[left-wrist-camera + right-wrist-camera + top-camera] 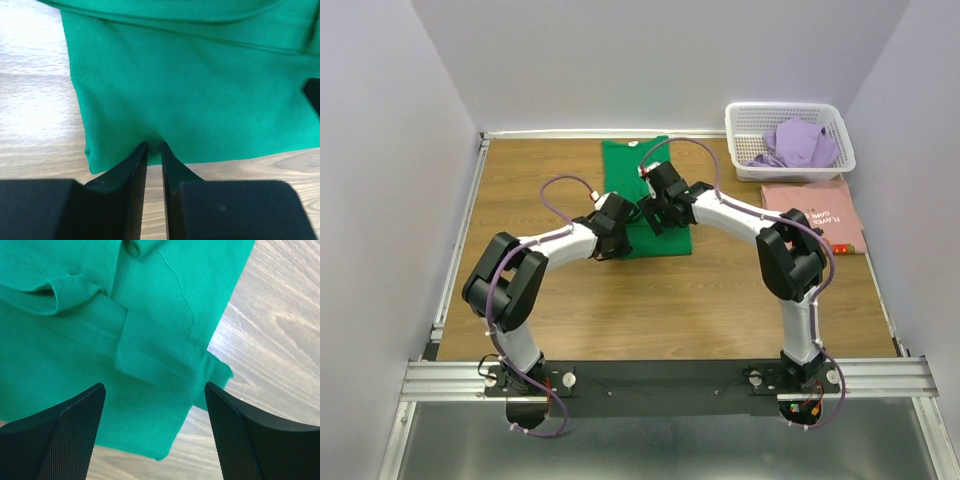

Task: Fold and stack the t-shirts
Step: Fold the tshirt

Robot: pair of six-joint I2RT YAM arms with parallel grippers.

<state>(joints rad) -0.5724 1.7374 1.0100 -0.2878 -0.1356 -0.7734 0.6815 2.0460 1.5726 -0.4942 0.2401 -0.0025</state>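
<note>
- The green t-shirt (625, 165) lay flat on the wooden worktop (720, 300) toward the far middle. It was already narrowed into a long strip, with its short near edge facing the arms.
- The left pincer (154, 145) sat at that near hem with its fingers pressed almost together. Cloth puckered between the tips, so it looked to be nipping the hem close to the left corner.
- The right pincer (155, 390) hung spread wide over the right near corner, where a tucked sleeve and doubled layers showed. It gripped nothing.
- The pink t-shirt (815, 215) rested folded at the right of the worktop, just beside the white lattice basket (745, 120). The lavender t-shirt (800, 145) lay crumpled in that basket, not yet folded.
- The step in hand seemed to be the crosswise fold of the green shirt, with one corner taken and the other waiting.
- The next move probably called for the right pincer to drop and close on its corner, catching every layer. Both arms would then need to lift together and carry the hem toward the far end, level, so the strip did not skew or the sleeve slip out.
</note>
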